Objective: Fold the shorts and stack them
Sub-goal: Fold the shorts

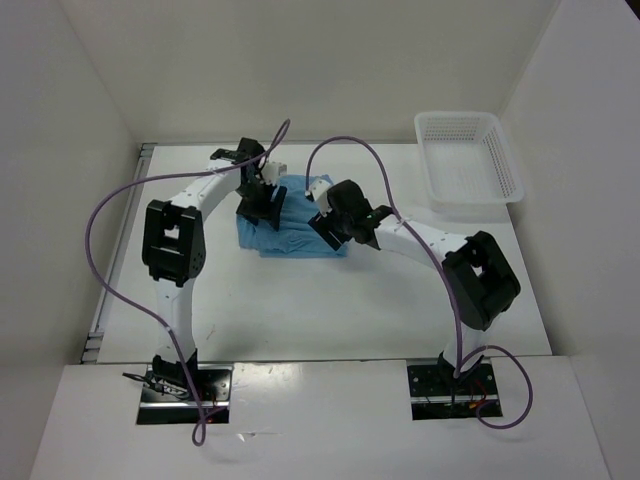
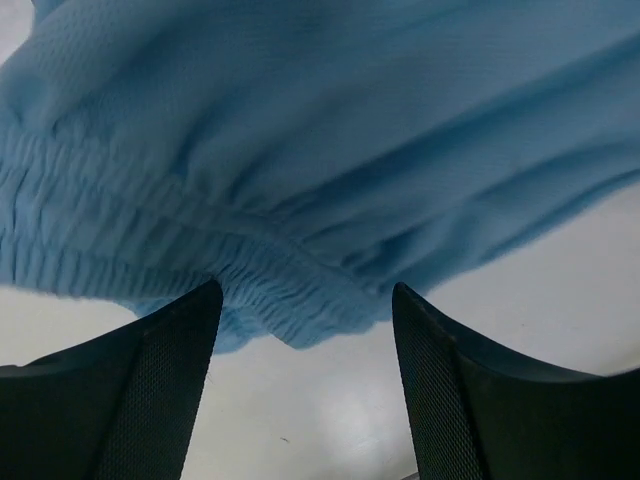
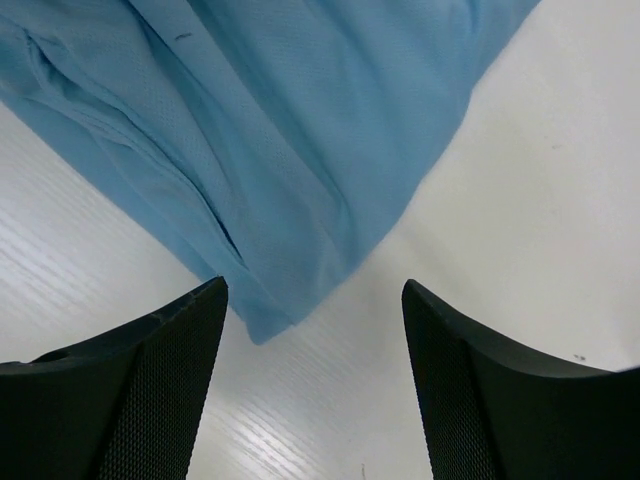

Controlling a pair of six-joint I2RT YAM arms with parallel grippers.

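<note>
Jaws spread wide and empty on both arms, over crumpled shorts (image 1: 290,238).
Left gripper (image 2: 307,292) low at gathered waistband edge, right gripper (image 3: 315,288) at a hem corner; blue bundle compact on table (image 1: 330,300) between arms, basket (image 1: 468,117) well apart at far right. Folding not yet done; spreading out, folding and stacking left.
</note>
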